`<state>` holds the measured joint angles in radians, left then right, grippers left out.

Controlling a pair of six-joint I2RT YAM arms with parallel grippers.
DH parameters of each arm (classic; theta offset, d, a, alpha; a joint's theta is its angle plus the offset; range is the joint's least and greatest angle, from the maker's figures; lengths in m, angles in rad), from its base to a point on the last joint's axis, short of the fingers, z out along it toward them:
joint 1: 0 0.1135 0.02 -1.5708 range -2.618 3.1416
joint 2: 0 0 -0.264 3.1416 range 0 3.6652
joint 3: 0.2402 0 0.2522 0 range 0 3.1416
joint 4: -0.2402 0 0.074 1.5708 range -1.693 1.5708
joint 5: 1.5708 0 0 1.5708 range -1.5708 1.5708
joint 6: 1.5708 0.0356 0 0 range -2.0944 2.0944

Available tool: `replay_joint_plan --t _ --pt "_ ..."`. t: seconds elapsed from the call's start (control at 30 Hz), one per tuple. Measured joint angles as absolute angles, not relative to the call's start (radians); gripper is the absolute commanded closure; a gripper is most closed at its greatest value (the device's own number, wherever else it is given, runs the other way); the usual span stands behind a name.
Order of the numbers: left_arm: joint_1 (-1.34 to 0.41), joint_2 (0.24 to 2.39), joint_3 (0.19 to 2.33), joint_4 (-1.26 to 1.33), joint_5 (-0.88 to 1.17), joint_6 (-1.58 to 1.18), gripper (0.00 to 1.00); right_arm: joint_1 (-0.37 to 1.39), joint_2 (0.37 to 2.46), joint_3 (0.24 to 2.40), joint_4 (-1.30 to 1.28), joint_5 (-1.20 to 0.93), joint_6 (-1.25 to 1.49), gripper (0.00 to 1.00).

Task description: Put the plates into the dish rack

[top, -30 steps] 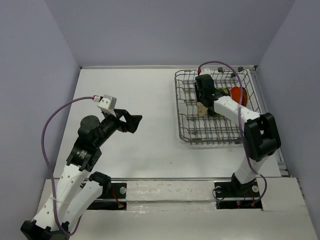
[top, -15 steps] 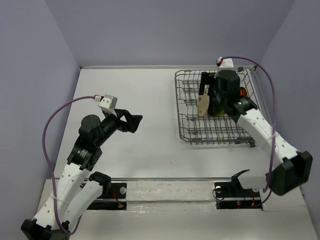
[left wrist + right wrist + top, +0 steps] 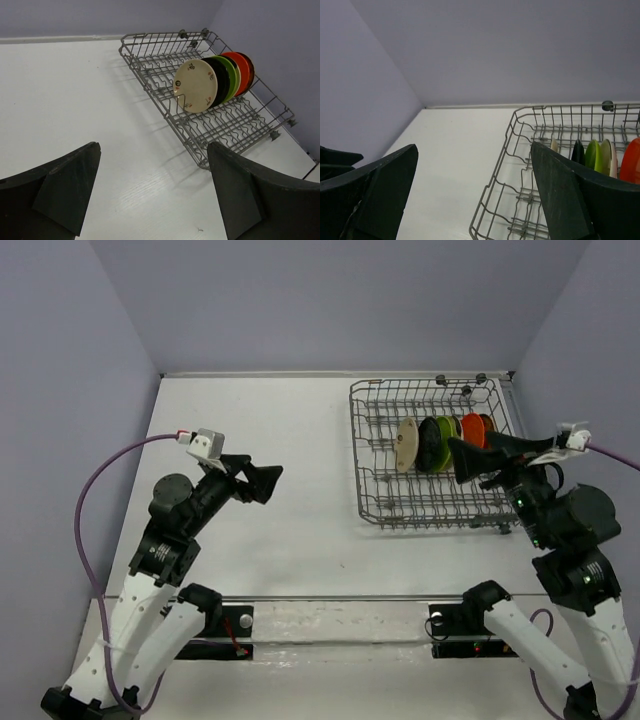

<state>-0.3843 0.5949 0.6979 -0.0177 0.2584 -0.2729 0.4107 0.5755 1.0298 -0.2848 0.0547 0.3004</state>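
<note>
Reach favours your right gripper (image 3: 462,460), spread and empty at the right side of the dish rack (image 3: 400,502), over your left gripper (image 3: 268,485), equally spread and empty well to its left; beyond, the plates (image 3: 440,443) stand on edge in a row inside it.

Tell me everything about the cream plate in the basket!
The cream plate is round, with a few small dark and reddish marks on its face. It stands on edge between the tines of the grey wire dish rack, first in the row, a black plate close behind it; whether they touch, I cannot tell.
</note>
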Motion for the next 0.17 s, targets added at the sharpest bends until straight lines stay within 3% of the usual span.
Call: replay_joint_plan --t 0.17 --pt "-0.384 0.572 0.757 0.012 0.257 -0.294 0.01 0.411 0.471 1.030 -0.290 0.053 0.315 0.00"
